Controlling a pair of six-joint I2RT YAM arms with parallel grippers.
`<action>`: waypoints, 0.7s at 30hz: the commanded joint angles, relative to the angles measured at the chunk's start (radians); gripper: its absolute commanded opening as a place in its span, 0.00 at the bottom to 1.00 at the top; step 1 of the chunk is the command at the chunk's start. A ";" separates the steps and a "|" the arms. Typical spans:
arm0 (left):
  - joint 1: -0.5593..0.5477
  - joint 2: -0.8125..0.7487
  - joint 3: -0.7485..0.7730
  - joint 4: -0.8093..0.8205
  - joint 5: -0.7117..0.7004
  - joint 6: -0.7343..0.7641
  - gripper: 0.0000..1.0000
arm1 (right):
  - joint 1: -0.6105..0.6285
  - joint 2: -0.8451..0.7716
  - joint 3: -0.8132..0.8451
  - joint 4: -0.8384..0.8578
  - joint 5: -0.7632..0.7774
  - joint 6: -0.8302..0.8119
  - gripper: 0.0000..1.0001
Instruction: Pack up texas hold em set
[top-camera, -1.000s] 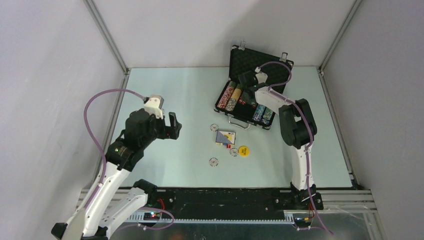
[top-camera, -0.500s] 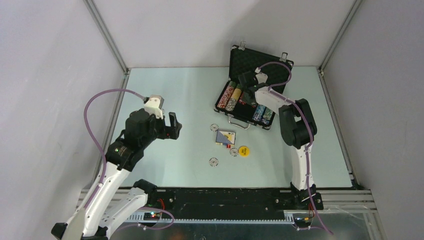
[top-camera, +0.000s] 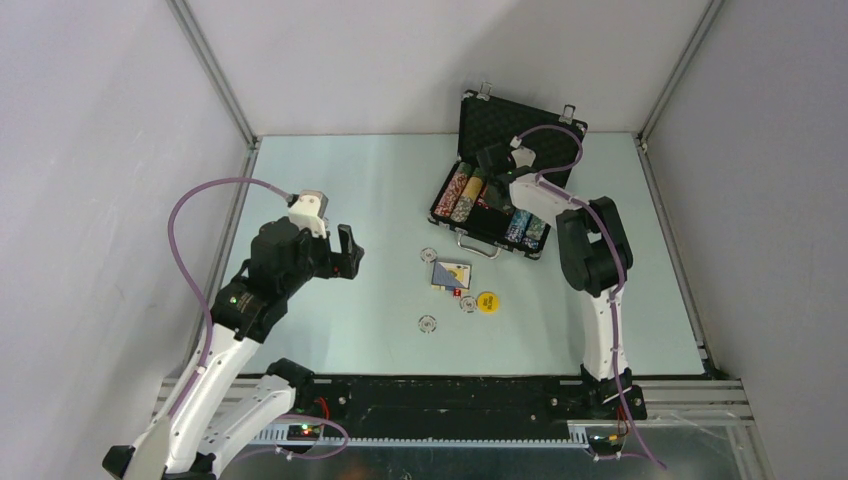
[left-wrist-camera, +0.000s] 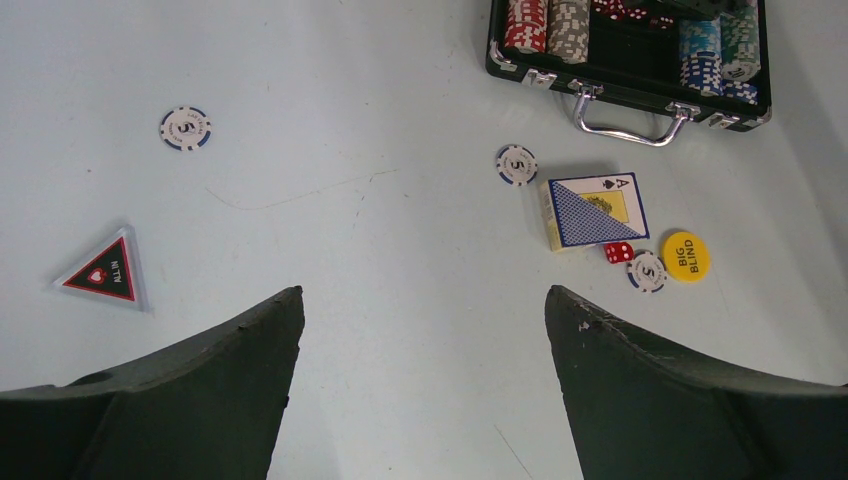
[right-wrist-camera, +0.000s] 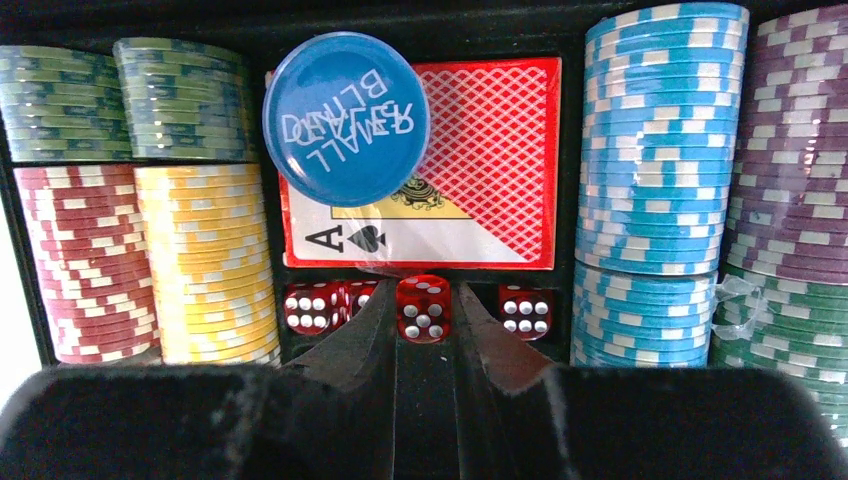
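From above, the open black briefcase (top-camera: 500, 118) stands toward the far right corner of the worktop (top-camera: 330, 180), its lid upright and its handle (top-camera: 478, 247) facing the near edge. The right pincer (top-camera: 492, 190) reaches down into its tray. The left pincer (top-camera: 338, 258) hangs above the left half of the worktop, well apart from the case. Between the case and the near edge lie a card deck (top-camera: 450, 274), a yellow disc (top-camera: 487, 301) and three loose chips (top-camera: 428, 323).

The left wrist view shows the left pincer's jaws wide apart with nothing between them. Beyond them lie a dark triangle piece (left-wrist-camera: 104, 272) near the left edge, a loose die (left-wrist-camera: 619, 252) touching the deck's near corner, and one chip just beside the yellow disc.

In the right wrist view, the right pincer's jaws stand narrow, closed on a red die (right-wrist-camera: 424, 308) in the tray's middle compartment. More dice (right-wrist-camera: 315, 305) sit on either side of it. Behind them lies a red-backed deck (right-wrist-camera: 480, 170) with a blue disc (right-wrist-camera: 346, 118) resting on its left corner. Chip stacks (right-wrist-camera: 655, 140) fill the side compartments.
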 joint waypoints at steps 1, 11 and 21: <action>0.008 -0.007 -0.001 0.032 0.018 0.024 0.95 | 0.000 0.022 0.042 -0.026 0.007 0.011 0.04; 0.007 -0.008 -0.001 0.032 0.023 0.024 0.95 | 0.002 0.032 0.055 -0.029 -0.001 0.003 0.16; 0.007 -0.007 0.000 0.032 0.022 0.025 0.95 | 0.005 0.039 0.057 0.002 -0.034 -0.030 0.25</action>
